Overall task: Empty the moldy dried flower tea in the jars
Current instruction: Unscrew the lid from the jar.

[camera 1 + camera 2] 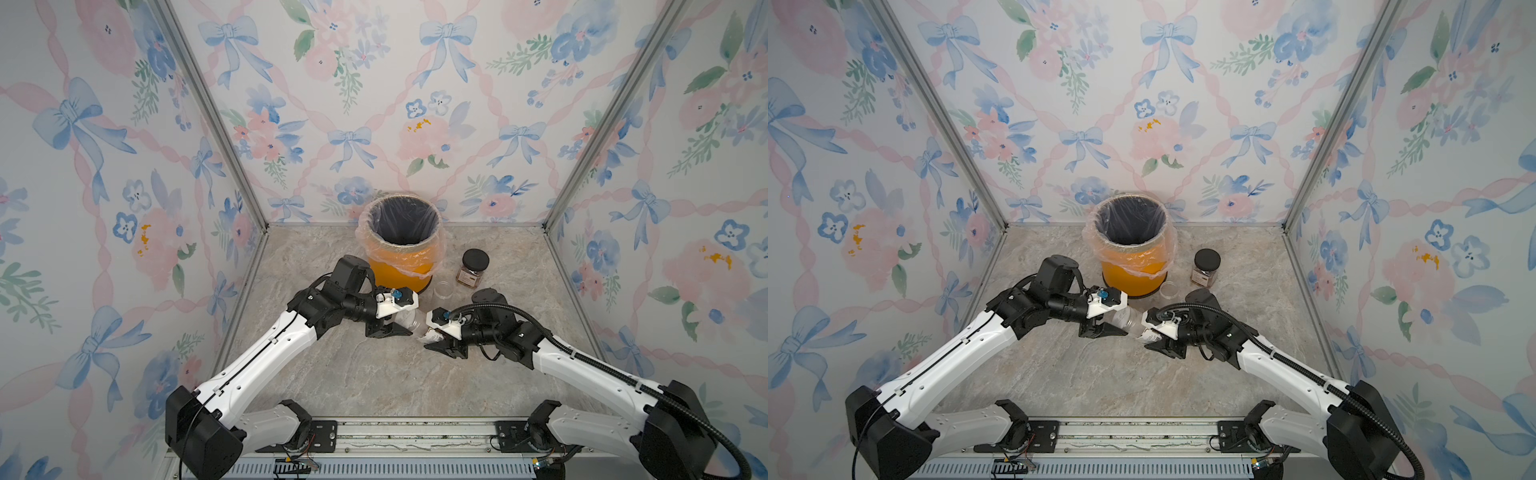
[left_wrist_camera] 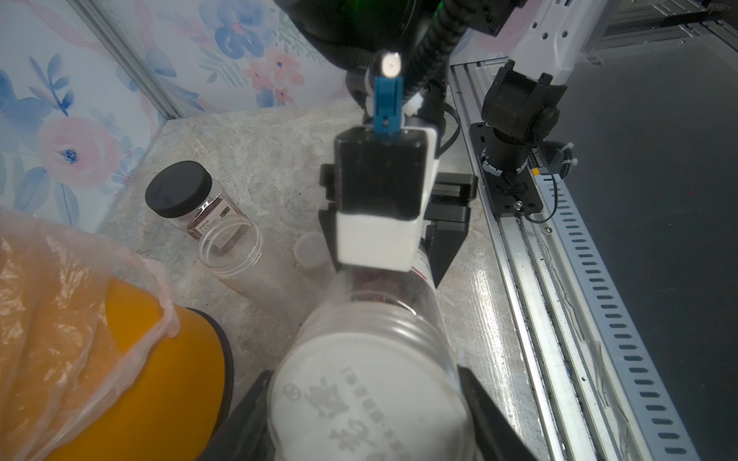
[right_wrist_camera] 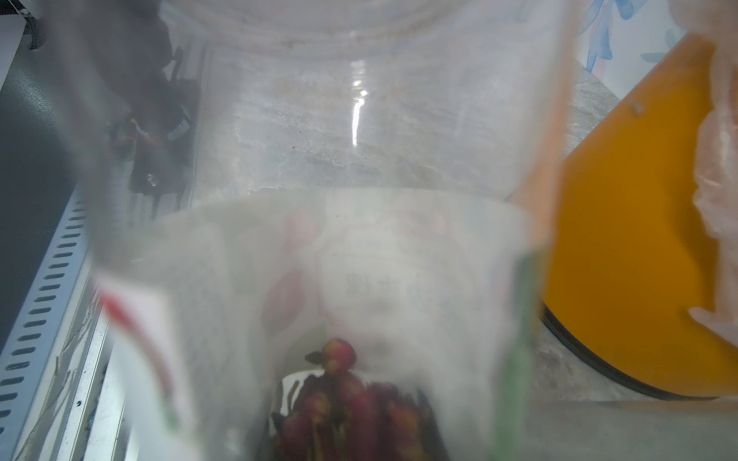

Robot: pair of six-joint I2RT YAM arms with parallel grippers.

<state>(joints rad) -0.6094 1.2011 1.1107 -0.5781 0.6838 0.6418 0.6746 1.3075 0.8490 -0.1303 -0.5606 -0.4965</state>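
A round clear jar (image 1: 413, 323) is tilted above the table, lid end higher, held between my two grippers. My left gripper (image 1: 400, 321) is shut on its white lid (image 2: 367, 399), with a finger pressed against each side. My right gripper (image 1: 432, 333) is shut on the jar's labelled body (image 3: 359, 259). Inside it, reddish dried flower tea (image 3: 351, 403) is piled at the right gripper's end. A squarish labelled jar with a black lid (image 1: 473, 268) stands upright to the right of the bin, with brown tea in it. A slim clear jar (image 1: 444, 289) stands open beside it, and its translucent lid (image 2: 309, 249) lies on the table.
An orange bin (image 1: 401, 266) with a plastic liner stands at the back centre, just behind my left gripper. Flowered walls close in the marble table (image 1: 374, 374) on three sides. A metal rail (image 1: 415, 436) runs along the front edge.
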